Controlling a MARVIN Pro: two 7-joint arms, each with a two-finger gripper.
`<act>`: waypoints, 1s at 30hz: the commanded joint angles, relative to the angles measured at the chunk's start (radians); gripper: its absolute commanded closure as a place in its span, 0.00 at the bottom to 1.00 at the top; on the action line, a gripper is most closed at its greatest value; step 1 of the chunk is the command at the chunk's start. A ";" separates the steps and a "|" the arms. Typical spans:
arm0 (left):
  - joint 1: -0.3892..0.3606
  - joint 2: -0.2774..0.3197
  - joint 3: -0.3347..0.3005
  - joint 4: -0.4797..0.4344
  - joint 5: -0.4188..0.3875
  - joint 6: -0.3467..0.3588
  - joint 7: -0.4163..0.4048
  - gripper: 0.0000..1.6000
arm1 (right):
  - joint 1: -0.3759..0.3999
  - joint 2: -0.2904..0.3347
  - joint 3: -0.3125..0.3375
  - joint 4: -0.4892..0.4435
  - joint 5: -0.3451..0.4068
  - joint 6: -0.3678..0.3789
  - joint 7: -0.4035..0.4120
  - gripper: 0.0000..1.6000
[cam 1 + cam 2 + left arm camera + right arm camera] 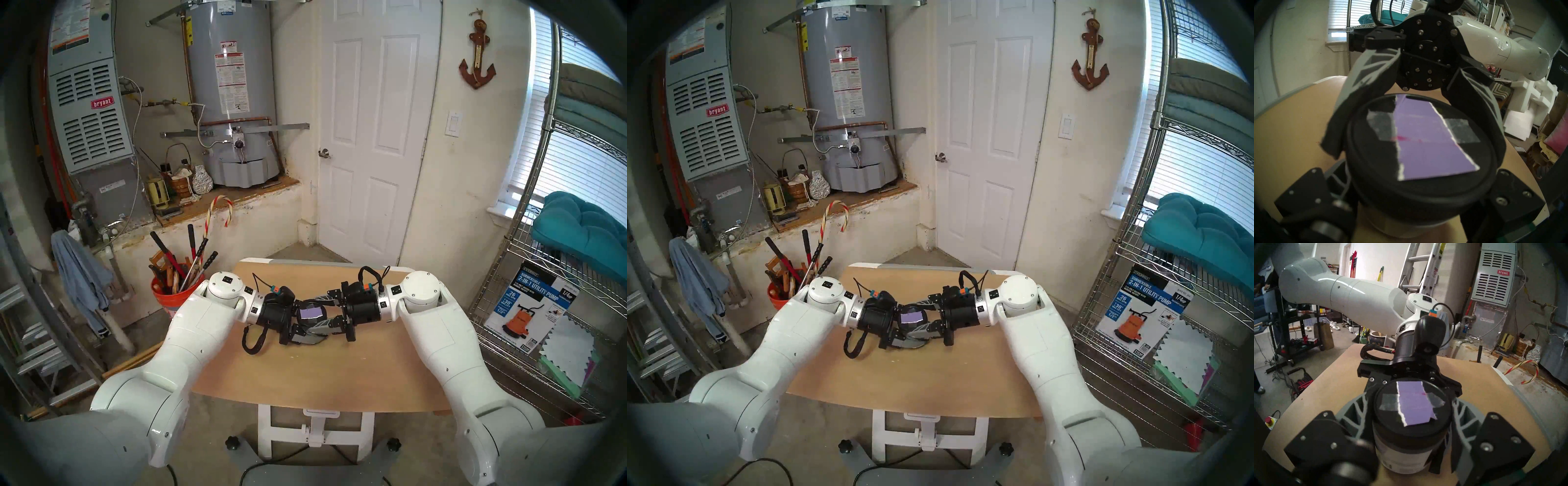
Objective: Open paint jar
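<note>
Over table (305,373), both level grippers, left gripper (307,325) and right gripper (314,314), clamp paint jar (310,315).

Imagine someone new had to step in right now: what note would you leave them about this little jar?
Left gripper: shut on the paint jar's white body, holding it above the wooden table.
Right gripper: shut around the black lid, its fingers wrapping the rim.
Done: both grips are set.
Left: the lid with its lilac swatch sits on the jar, so it needs unscrewing and lifting off.
</note>
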 commanded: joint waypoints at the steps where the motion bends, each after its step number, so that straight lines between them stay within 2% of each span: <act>1: -0.032 -0.004 0.006 0.006 -0.021 0.001 0.005 1.00 | 0.064 -0.005 -0.067 0.002 0.078 -0.022 0.033 0.64; 2: -0.033 -0.003 0.009 0.006 -0.026 0.000 0.005 1.00 | 0.061 -0.003 -0.064 0.005 0.093 -0.021 0.033 0.60; 3: -0.034 -0.002 0.012 0.007 -0.029 -0.001 0.005 1.00 | 0.060 0.001 -0.064 0.004 0.101 -0.023 0.033 0.26; 4: -0.035 -0.001 0.013 0.008 -0.032 -0.001 0.005 1.00 | 0.055 0.003 -0.058 0.007 0.117 -0.012 0.033 0.00; 7: -0.039 0.002 0.023 0.013 -0.042 -0.004 0.005 1.00 | 0.041 0.016 -0.044 -0.001 0.158 0.000 0.033 0.00; 12: -0.041 0.001 0.024 0.019 -0.043 -0.007 0.005 1.00 | -0.010 0.013 0.057 -0.022 0.243 0.070 0.033 0.00; 15: -0.041 0.001 0.026 0.020 -0.044 -0.008 0.005 1.00 | -0.048 0.018 0.103 -0.067 0.268 0.100 0.002 0.00; 19: -0.043 -0.001 0.026 0.022 -0.041 -0.009 0.005 1.00 | -0.116 0.014 0.164 -0.137 0.264 0.124 -0.092 0.00; 20: -0.043 -0.001 0.027 0.021 -0.037 -0.009 0.005 1.00 | -0.121 0.007 0.179 -0.147 0.226 0.148 -0.106 0.00; 22: -0.043 -0.003 0.027 0.022 -0.036 -0.009 0.005 1.00 | -0.151 0.004 0.187 -0.190 0.197 0.163 -0.158 0.00; 23: -0.043 -0.004 0.028 0.021 -0.034 -0.009 0.005 1.00 | -0.148 -0.002 0.191 -0.181 0.182 0.175 -0.154 0.00; 25: -0.045 -0.006 0.027 0.022 -0.032 -0.009 0.007 1.00 | -0.185 0.006 0.187 -0.225 0.189 0.180 -0.202 0.00; 30: -0.048 -0.009 0.027 0.024 -0.026 -0.008 0.015 1.00 | -0.245 0.000 0.196 -0.291 0.163 0.207 -0.228 0.00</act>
